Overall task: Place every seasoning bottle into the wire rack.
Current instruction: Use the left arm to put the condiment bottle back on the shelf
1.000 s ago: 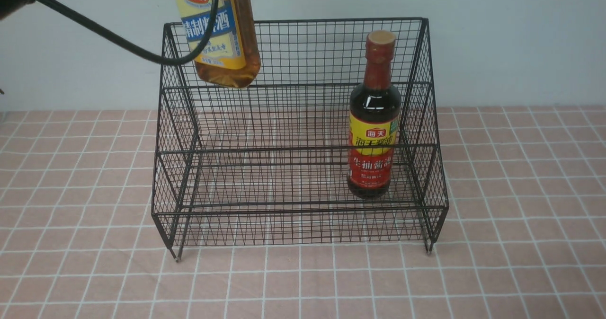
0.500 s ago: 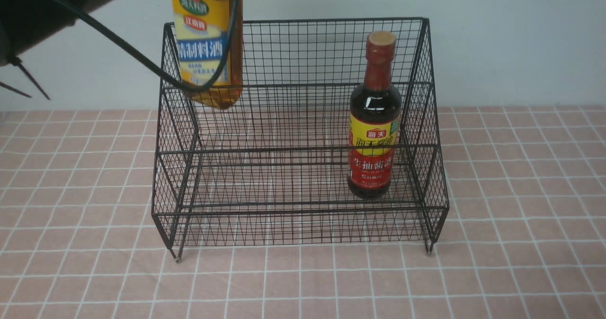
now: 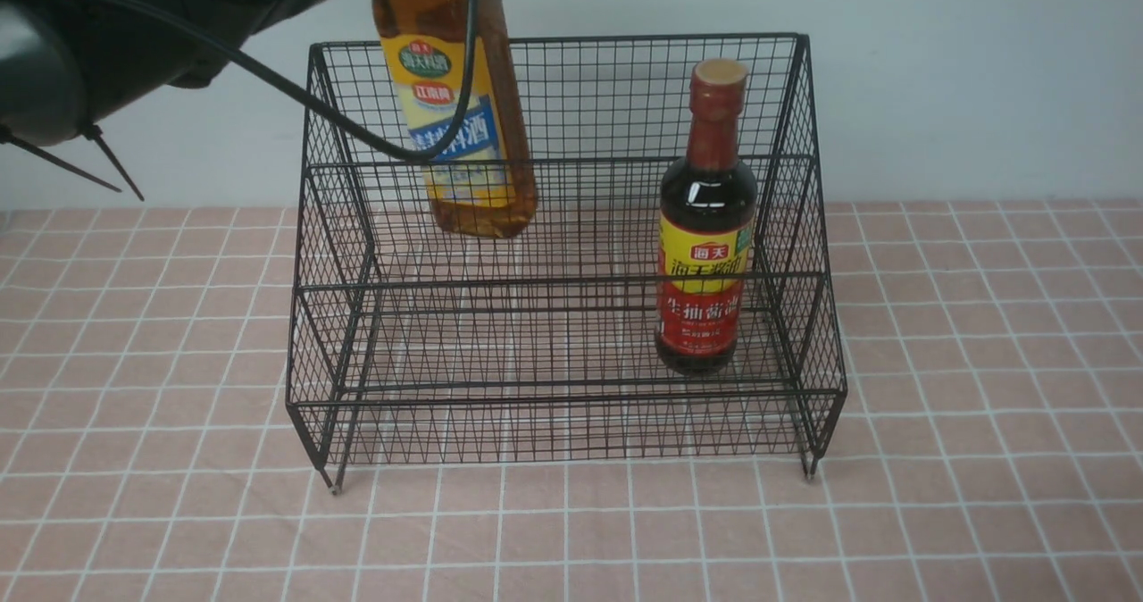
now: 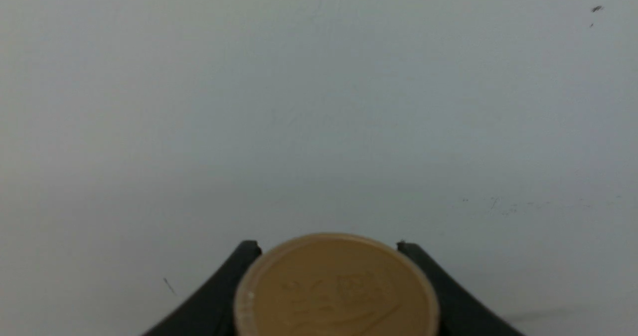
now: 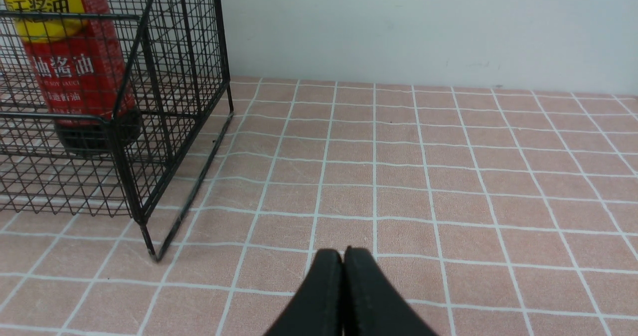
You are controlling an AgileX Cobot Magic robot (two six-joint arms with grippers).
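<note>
The amber-liquid seasoning bottle [image 3: 464, 129] with its yellow-blue label hangs slightly tilted inside the left back part of the black wire rack [image 3: 563, 44]. Its base is behind the upper rail; whether it touches the shelf I cannot tell. In the left wrist view my left gripper [image 4: 327, 246] is shut on this bottle, its black fingers [image 4: 249, 250] on either side of the gold cap [image 4: 336, 286]. The dark soy-sauce bottle [image 3: 705, 254] stands upright at the rack's right end. My right gripper [image 5: 343, 253] is shut and empty, low over the cloth, right of the rack [image 5: 174, 101].
My left arm [image 3: 134, 21] and its black cable [image 3: 295, 102] cross the top left, in front of the rack's left corner. A pink checked tablecloth [image 3: 982, 405] covers the table. A pale wall [image 3: 938, 75] rises just behind the rack.
The amber bottle has moved right and down, from the rack's left top edge into the back tier. My left arm has come further into view. The soy-sauce bottle and right gripper are still.
</note>
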